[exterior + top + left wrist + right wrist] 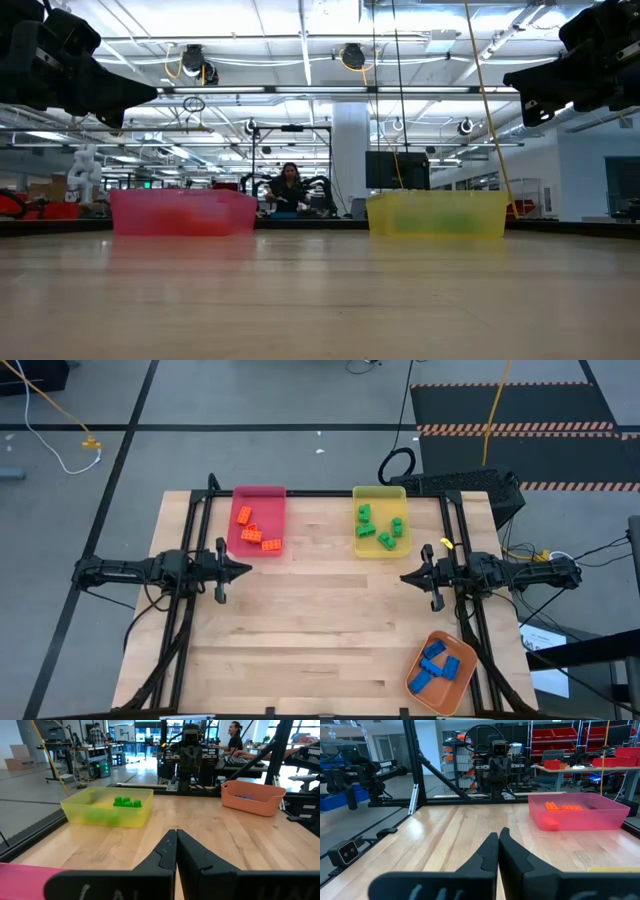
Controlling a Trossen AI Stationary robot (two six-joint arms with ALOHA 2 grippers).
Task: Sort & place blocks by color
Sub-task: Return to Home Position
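Observation:
Several orange blocks (254, 530) lie in the pink tray (259, 494) near the table's far edge. Several green blocks (379, 527) lie in the yellow tray (380, 548) beside it. Several blue blocks (440, 664) lie in the orange tray (424, 700) at the near right corner. My left gripper (247, 569) hovers shut above the table's left side, pointing right, near the pink tray; its shut fingers (175, 851) show in the left wrist view. My right gripper (405, 577) hovers shut at the right side, pointing left; its shut fingers (497, 851) show in the right wrist view.
Bare wood (320, 620) spreads between the two arms and toward the near edge. A black frame (196, 530) runs along the table's left, right and far sides. Cables and a black box (470, 485) sit beyond the far right corner. People work at benches in the room behind.

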